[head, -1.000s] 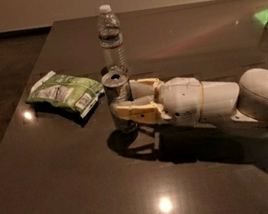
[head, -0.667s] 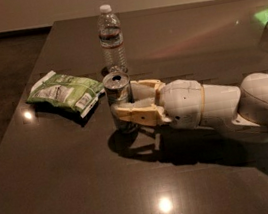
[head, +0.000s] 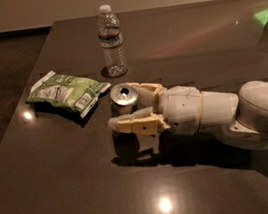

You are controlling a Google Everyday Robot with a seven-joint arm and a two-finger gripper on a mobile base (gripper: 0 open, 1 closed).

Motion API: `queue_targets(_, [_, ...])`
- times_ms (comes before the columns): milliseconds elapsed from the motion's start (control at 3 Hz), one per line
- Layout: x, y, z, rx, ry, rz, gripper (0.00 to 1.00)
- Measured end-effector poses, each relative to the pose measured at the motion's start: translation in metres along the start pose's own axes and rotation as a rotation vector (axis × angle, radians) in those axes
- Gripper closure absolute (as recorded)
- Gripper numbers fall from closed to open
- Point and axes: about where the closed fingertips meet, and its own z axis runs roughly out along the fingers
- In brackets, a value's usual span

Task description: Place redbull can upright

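**Can Is Brought Lower, Then Let Go**

The redbull can [head: 123,95] is standing up between the two fingers of the gripper [head: 123,106]. One finger is seen on the near side of the can and one on the far side. They are opening around it. The shiny top of the can, with its dark hole, is pointed up.

A small change can be seen from one second ago. The can and the gripper have been brought lower and a little nearer. The can has been kept straight the whole way and has not been tipped.

From this it is judged that the can is being set down on the table [head: 87,197]. It cannot be told if the bottom of the can is touching the table. The low part of the can is hidden by the near finger and a dark shadow. The fingers are already letting go. The can is tall and thin, so it could be knocked over if the fingers are pulled away fast.

The can is found near the middle of the table. It is just beside the right end of the green snack bag [head: 67,92]. It is nearer than the water bottle [head: 112,41], which is left standing apart on the far side.

Counted up: one can, one water bottle, one snack bag, one gripper and one table.
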Motion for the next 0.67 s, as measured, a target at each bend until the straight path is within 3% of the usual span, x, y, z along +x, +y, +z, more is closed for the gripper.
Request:
queue_targets(333, [0.0026,0.0007,0.0006,0.002,0.0,0.001,0.0])
queue_targets(667, [0.0026,0.0007,0.0006,0.002,0.0,0.001,0.0])
